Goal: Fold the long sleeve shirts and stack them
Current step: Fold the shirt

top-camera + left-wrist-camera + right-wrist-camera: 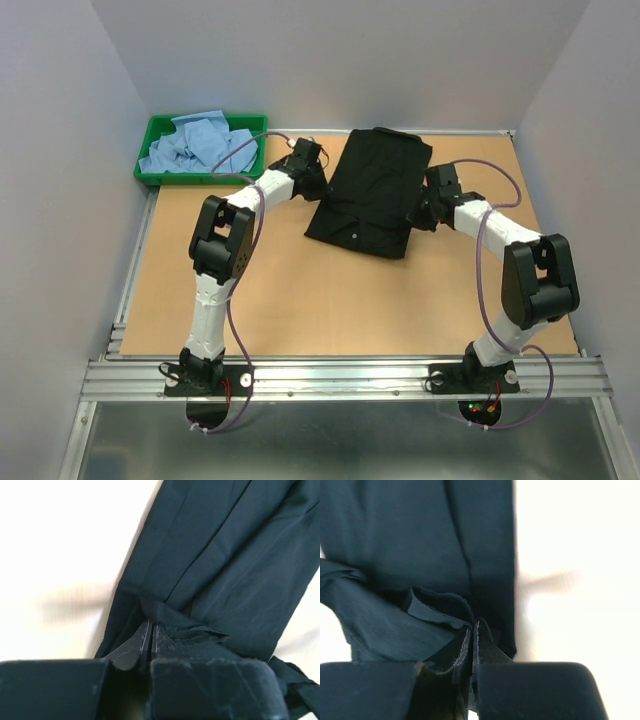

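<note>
The black shirt [370, 190] lies partly folded on the wooden table at the back middle. My left gripper [318, 188] is at its left edge, shut on a pinch of the black cloth [170, 615]. My right gripper [418, 212] is at its right edge, shut on a fold of the same shirt [440, 607]. Both sets of jaws stand pressed together with cloth between them. The light blue shirts [200, 145] lie crumpled in the green tray at the back left.
The green plastic tray [150, 150] stands at the table's back left corner. Grey walls close in the left, back and right sides. An aluminium rail [340, 375] runs along the near edge by the arm bases.
</note>
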